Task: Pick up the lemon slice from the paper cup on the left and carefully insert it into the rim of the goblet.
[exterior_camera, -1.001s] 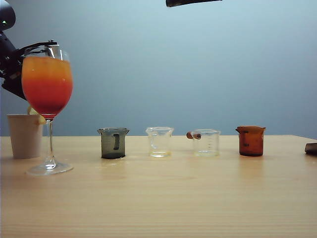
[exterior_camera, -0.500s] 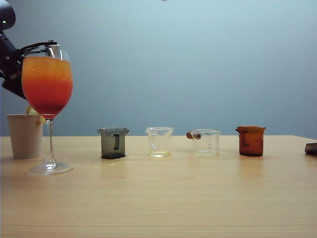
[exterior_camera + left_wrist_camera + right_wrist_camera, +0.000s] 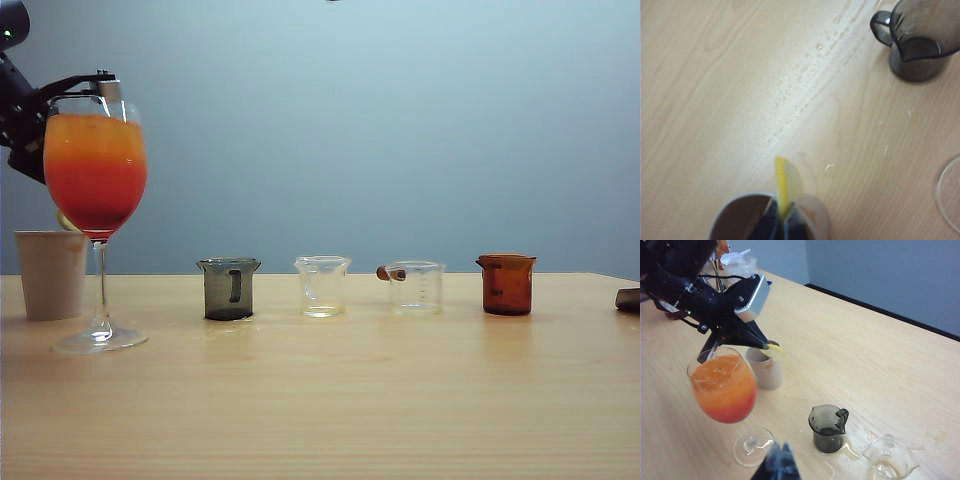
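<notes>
Lifted since a second ago, the lemon slice now hangs above the mouth of the paper cup instead of resting at its rim, and the left arm behind the goblet sits a little higher in the exterior view. The left gripper is closed on the slice: its two dark fingers pinch the lower edge, and the thin yellow wedge stands upright out of the tips, seen edge-on from the left wrist. From the right wrist view the slice shows at the tip of the left gripper, just over the cup's opening and clear of the rim. In the exterior view only a sliver of yellow shows behind the goblet's bowl.

The paper cup stands at the far left of the wooden table, just behind and beside the goblet, whose bowl holds an orange-to-red layered drink and whose round foot rests on the table. The slice is not at the goblet's rim.

Further along the table stand a small grey glass beaker, a clear beaker with a little pale liquid, another clear beaker and an amber beaker, in a row and well apart. Liquid is spilled on the table around the grey beaker.

The right gripper hangs high above the table, its dark blurred fingers pressed together with nothing between them.
</notes>
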Action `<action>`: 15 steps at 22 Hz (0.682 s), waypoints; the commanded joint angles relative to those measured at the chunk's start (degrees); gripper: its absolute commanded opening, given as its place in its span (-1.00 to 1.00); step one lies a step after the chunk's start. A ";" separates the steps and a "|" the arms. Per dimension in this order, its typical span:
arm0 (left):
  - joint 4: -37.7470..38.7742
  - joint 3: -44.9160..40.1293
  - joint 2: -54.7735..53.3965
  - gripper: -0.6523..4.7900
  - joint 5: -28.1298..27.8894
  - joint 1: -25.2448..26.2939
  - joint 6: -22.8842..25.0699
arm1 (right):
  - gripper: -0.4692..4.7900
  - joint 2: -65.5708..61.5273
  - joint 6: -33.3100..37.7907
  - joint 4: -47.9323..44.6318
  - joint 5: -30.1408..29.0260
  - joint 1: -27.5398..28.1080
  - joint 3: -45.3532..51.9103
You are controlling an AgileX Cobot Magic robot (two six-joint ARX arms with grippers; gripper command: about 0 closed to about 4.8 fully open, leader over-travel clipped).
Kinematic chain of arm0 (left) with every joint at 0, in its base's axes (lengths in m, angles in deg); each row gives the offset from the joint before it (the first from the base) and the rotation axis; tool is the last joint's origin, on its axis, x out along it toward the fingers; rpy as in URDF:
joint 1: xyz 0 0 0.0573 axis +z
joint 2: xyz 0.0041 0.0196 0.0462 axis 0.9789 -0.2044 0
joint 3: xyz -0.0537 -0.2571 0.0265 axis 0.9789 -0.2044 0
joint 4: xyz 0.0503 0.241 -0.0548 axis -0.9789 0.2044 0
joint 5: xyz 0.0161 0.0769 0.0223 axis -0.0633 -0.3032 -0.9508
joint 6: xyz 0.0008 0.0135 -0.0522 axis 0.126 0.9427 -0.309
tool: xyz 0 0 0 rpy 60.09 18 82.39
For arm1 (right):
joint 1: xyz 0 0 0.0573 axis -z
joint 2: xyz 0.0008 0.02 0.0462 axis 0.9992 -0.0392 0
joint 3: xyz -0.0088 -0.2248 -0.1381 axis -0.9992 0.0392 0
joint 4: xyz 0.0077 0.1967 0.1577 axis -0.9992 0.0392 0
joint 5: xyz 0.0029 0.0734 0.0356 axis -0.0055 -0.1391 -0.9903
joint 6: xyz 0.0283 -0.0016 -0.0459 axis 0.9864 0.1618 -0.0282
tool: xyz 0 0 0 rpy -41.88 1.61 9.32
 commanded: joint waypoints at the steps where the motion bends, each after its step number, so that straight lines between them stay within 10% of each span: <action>1: -0.35 2.43 1.11 -0.78 -0.35 0.04 -4.35 | -0.83 0.17 0.00 -1.14 -0.42 -0.11 -0.42; 15: 7.74 5.90 7.98 -0.78 -1.18 -1.44 -16.98 | -0.83 0.17 0.00 -1.62 -0.59 -0.13 -0.42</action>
